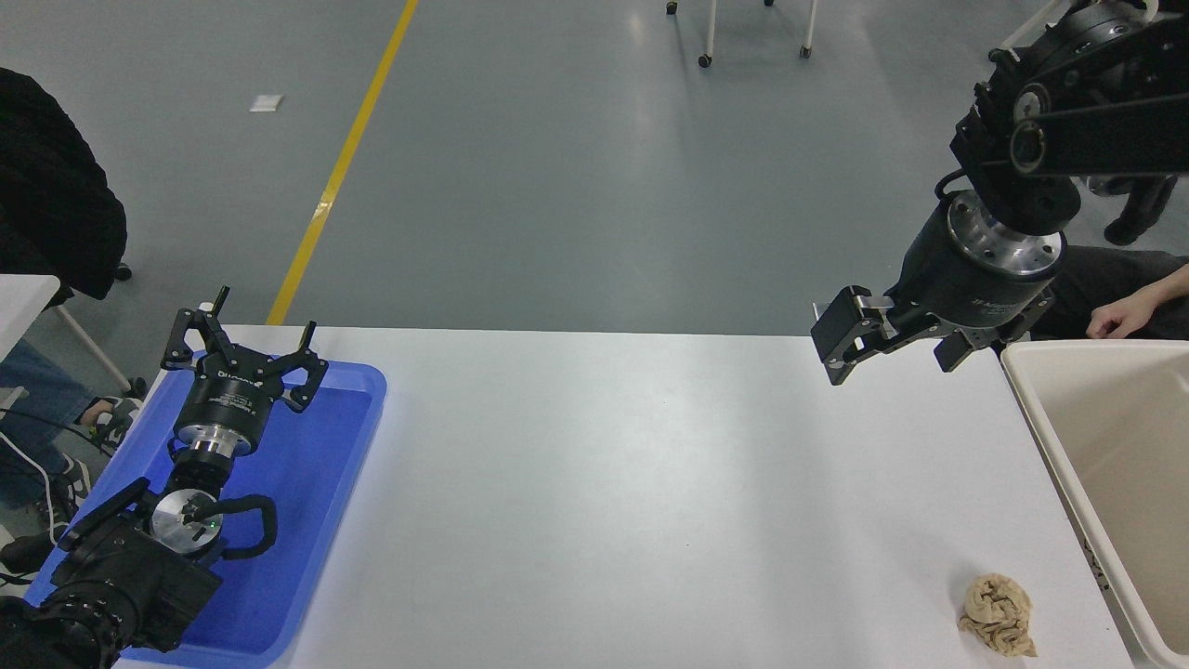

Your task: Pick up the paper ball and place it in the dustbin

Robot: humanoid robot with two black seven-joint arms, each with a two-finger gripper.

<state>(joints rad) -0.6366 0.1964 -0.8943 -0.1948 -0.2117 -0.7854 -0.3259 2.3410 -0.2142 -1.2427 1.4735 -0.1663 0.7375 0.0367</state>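
Note:
The paper ball point(999, 615), a crumpled tan wad, lies on the white table near its front right corner, just left of the dustbin. The dustbin point(1050, 446) is a cream bin at the right edge, partly cut off by the frame. My right gripper point(896, 358) hangs open and empty above the table's far right part, beside the bin's far corner and well away from the ball. My left gripper point(246, 339) is parked open over the blue tray at the lower left.
A shallow blue tray point(358, 418) sits at the table's left end under the left arm. A person's hand point(1119, 321) rests just beyond the bin's far rim. Another person in black sits at the far left point(56, 195).

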